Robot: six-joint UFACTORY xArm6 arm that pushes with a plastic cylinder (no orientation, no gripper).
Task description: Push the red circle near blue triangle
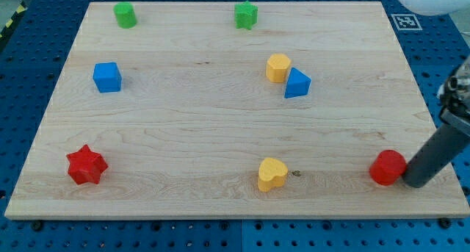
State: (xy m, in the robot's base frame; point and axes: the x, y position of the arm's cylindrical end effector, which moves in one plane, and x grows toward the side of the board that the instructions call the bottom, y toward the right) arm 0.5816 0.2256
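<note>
The red circle (387, 167) is a short red cylinder near the board's bottom right corner. The blue triangle (297, 84) lies right of the board's middle, up and to the left of the red circle, touching a yellow hexagon block (277, 67). My tip (413, 183) is the lower end of the dark rod coming in from the view's right edge. It sits right against the red circle's right side, at its lower right.
A yellow heart (272, 174) lies at the bottom centre, left of the red circle. A red star (87, 165) is at the bottom left, a blue cube (107, 77) at the left, a green cylinder (125, 15) and a green star (246, 15) along the top.
</note>
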